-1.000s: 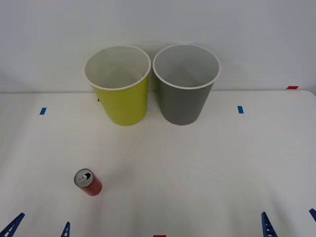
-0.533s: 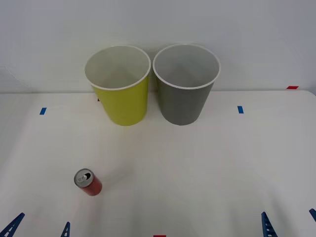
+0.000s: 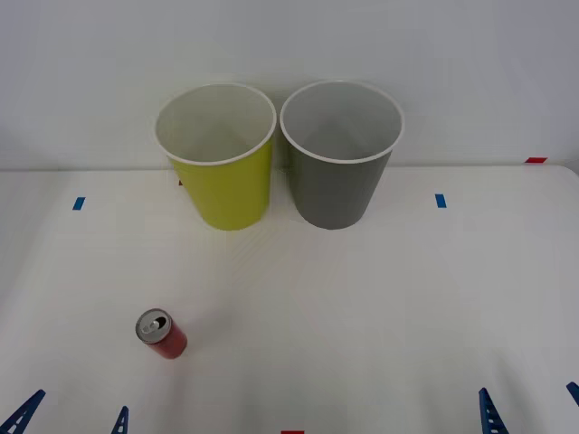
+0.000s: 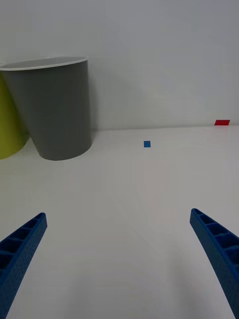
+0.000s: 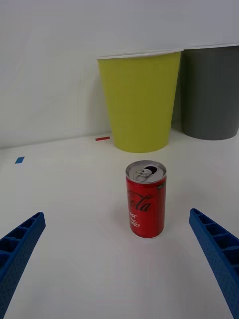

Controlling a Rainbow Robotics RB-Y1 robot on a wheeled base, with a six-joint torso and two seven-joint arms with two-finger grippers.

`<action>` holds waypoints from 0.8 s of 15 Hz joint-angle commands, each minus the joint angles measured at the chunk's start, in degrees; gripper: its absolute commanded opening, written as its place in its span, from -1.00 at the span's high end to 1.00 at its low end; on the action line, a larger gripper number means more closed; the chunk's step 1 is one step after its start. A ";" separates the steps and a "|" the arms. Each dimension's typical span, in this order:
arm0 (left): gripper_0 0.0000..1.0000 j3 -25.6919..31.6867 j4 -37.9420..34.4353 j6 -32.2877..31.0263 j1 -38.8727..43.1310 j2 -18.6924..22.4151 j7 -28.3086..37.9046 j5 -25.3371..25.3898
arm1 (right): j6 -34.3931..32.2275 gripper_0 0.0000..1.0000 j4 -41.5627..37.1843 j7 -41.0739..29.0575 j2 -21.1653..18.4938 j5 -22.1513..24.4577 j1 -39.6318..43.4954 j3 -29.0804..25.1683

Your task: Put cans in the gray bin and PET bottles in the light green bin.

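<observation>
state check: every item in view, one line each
Can: upright on the table, opened, not gripped.
Gray bin: upright, nothing visible inside.
Light green bin: upright, nothing visible inside, beside the gray bin.
Left gripper: open, low at the near edge, can ahead of it.
Right gripper: open, low at the near edge, holding nothing.

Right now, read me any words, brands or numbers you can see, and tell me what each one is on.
"Coca-Cola": black script running down the side of the red can, partly turned out of sight.
Small white print beneath the script on the can: too small to read.
Green bin, gray bin: no text.
</observation>
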 commanded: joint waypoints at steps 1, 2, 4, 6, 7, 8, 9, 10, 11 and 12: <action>-1.00 0.00 0.00 0.00 0.00 0.00 0.00 0.00 | 0.00 -1.00 0.00 0.00 0.00 0.00 0.00 0.00; -1.00 0.00 0.00 0.00 0.00 0.00 0.00 0.00 | 0.00 -1.00 0.00 0.00 0.00 0.00 0.00 0.00; -1.00 0.00 0.00 0.00 0.00 0.00 0.00 0.00 | 0.00 -1.00 0.00 0.00 0.00 0.00 0.00 0.00; -1.00 0.00 0.00 0.00 0.00 0.00 0.00 0.00 | 0.00 -1.00 0.00 0.00 0.00 0.00 0.00 0.00; -1.00 0.00 0.00 0.00 0.00 0.00 0.00 0.00 | 0.00 -1.00 0.00 0.00 0.00 0.00 0.00 0.00; -1.00 0.00 0.00 0.00 0.00 0.00 0.00 0.00 | 0.00 -1.00 0.00 0.00 0.00 0.00 0.00 0.00; -1.00 0.00 0.00 0.00 0.00 0.00 0.00 0.00 | 0.00 -1.00 0.00 0.00 0.00 0.00 0.00 0.00; -1.00 0.00 0.00 0.00 0.00 0.00 0.00 0.00 | 0.00 -1.00 0.00 0.00 0.00 0.00 0.00 0.00; -1.00 0.00 0.00 0.00 0.00 0.00 0.00 0.00 | 0.00 -1.00 0.00 0.00 0.00 0.00 0.00 0.00; -1.00 0.00 0.00 0.00 0.00 0.00 0.00 0.00 | 0.00 -1.00 0.00 0.00 0.00 0.00 0.00 0.00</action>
